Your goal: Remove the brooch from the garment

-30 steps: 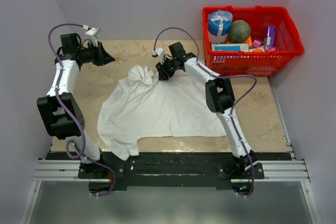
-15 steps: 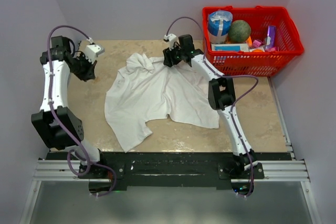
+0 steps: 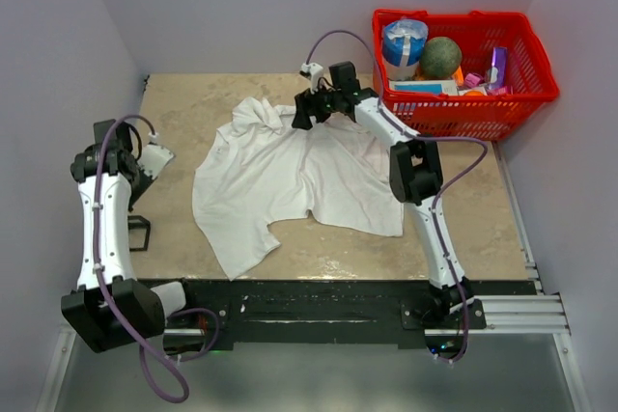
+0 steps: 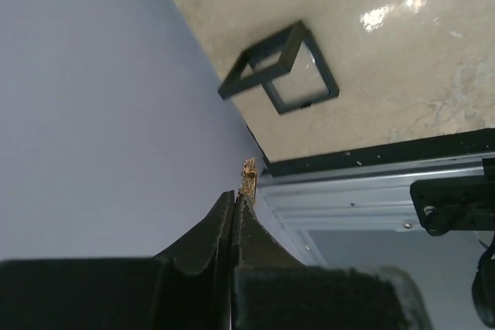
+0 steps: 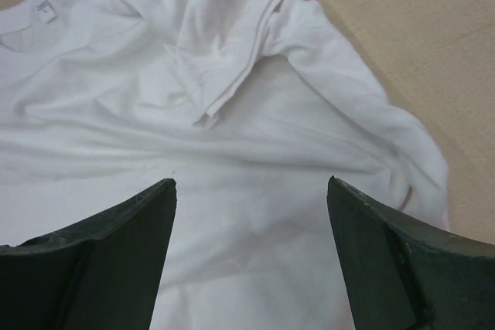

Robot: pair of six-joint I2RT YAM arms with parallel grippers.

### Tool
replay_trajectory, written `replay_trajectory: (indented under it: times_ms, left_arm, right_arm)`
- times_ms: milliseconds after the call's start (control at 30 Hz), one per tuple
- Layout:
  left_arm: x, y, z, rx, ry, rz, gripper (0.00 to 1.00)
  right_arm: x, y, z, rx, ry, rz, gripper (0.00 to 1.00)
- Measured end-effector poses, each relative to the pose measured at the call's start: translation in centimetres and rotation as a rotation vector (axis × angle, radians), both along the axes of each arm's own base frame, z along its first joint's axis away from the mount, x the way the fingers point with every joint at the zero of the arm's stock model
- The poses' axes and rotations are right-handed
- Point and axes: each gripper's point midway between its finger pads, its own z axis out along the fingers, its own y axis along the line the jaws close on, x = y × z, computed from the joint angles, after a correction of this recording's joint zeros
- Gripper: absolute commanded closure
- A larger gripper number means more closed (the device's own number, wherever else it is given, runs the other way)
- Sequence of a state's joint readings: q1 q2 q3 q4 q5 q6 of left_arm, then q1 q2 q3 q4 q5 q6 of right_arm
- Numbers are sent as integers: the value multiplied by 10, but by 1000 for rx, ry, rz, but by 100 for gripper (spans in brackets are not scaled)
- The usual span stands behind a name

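The white shirt (image 3: 280, 176) lies spread and wrinkled on the table's middle; it fills the right wrist view (image 5: 255, 113). My right gripper (image 3: 297, 121) hovers open and empty over the shirt's far part, near the collar, its jaws wide apart (image 5: 251, 187). My left gripper (image 3: 138, 185) is at the table's left edge by the wall, away from the shirt. It is shut on the tiny orange-gold brooch (image 4: 248, 178), which sticks out past the closed fingertips (image 4: 234, 200). The brooch is too small to see in the top view.
A small black wire frame (image 3: 138, 233) lies on the table at the left edge, just ahead of the left gripper (image 4: 278, 67). A red basket (image 3: 463, 108) full of items stands at the far right. The purple wall runs close along the left.
My left arm has swung from the far left corner back toward the near left edge. The right gripper shifted slightly over the shirt, which is more creased than one second ago.
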State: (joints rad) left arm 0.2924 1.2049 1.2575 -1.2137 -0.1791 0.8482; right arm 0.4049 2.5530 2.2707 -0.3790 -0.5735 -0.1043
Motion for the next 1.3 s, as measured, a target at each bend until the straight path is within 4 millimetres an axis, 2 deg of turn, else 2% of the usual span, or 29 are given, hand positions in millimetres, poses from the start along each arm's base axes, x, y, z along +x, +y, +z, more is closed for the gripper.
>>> replay_trajectory:
  times_ms: [100,267,400,467,567,767,933,1067,1200,1300]
  left_arm:
    - [-29,10,-17,72,33,138,100]
    - [-63,24,-33,208,-37,306,100]
    - [-74,35,-34,310,-143,374,100]
    - [-75,40,-38,356,-213,404,100]
    - [-75,47,-55,411,-271,428,100]
    - [-73,57,-90,496,-271,411,100]
    - [-56,63,-94,519,-308,402,100]
    - [-40,61,-98,511,-326,377,100]
    - [-27,53,-109,480,-324,340,100]
    - [-25,50,-122,469,-300,321,100]
  right_arm:
    - [-6,0,20,15,-15,11,16]
    - [-17,-7,59,26,-32,5,15]
    - [-24,-11,75,17,-33,8,15]
    - [-28,-13,74,-3,-23,11,14]
    - [-33,-16,67,-26,3,6,14]
    - [-41,-11,59,-50,29,8,11]
    - [-52,-2,50,-65,43,26,10]
    - [-60,2,43,-77,62,37,9]
    - [-61,3,42,-87,62,33,8]
    - [-60,2,41,-89,63,29,7]
